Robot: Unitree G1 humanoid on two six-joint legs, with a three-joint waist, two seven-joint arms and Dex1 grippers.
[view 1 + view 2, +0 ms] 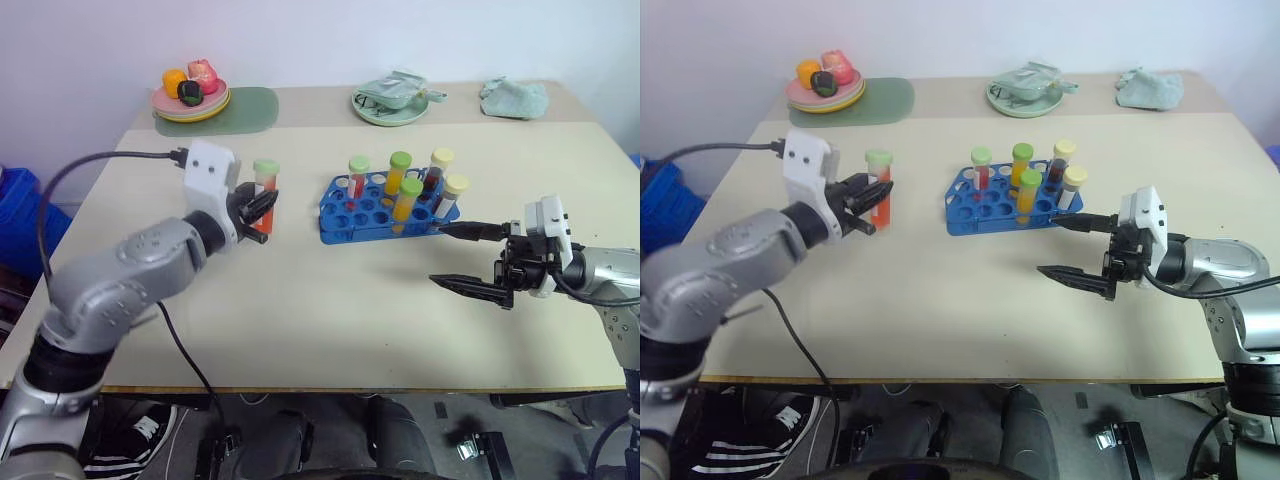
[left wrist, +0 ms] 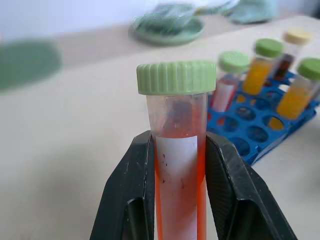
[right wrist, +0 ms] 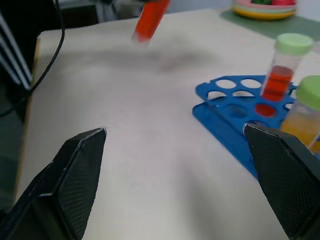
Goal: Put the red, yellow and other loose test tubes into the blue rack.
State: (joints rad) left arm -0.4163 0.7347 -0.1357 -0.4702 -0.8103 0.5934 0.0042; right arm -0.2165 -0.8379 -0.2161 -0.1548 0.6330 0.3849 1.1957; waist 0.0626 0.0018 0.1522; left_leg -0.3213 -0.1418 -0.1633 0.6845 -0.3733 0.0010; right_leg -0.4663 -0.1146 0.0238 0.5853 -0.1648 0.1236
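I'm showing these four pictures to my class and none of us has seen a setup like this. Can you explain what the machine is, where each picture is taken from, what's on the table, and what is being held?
This is a humanoid robot with two arms, each ending in a two-fingered black hand. The two wide pictures come from cameras in its head, looking down over a beige table. The two close pictures come from cameras on its wrists, looking along the fingers.

On the table stands a blue rack already holding five capped test tubes. At the far edge are a plate of toy fruit, a green plate and a crumpled cloth.

The left hand is shut on a green-capped test tube of red liquid, held upright above the table. The right hand is open and holds nothing.
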